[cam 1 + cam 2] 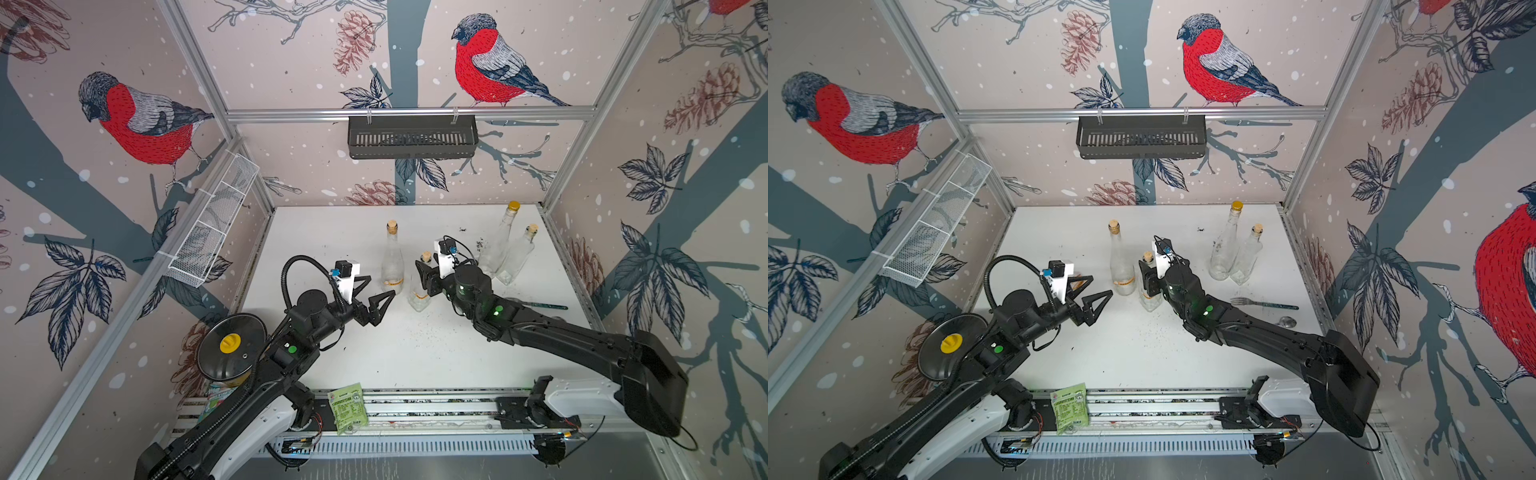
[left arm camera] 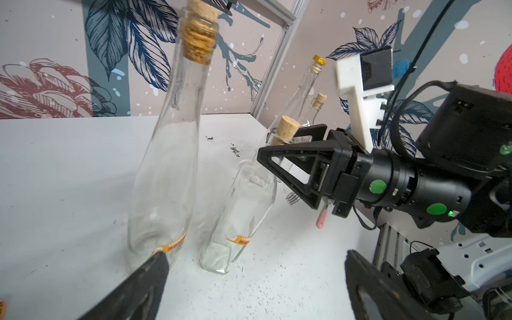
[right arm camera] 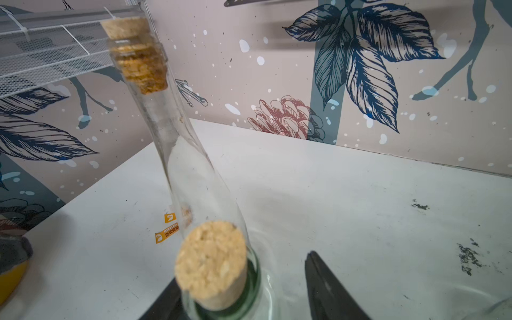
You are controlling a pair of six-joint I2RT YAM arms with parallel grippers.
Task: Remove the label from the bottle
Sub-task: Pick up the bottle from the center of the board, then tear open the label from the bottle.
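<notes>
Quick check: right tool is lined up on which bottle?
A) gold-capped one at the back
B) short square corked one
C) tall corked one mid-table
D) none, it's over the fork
B: in the left wrist view the right tool has a finger on each side of the neck of the short square corked bottle.

The small bottle (image 2: 241, 210) is standing on the white table (image 2: 55, 180), just beside a tall bottle (image 2: 166, 166). Its glass is looking clear and empty. A cork (image 2: 286, 130) is sitting in its neck. An orange label (image 2: 239, 241) is sticking to the glass low down, near the bottom.
</notes>
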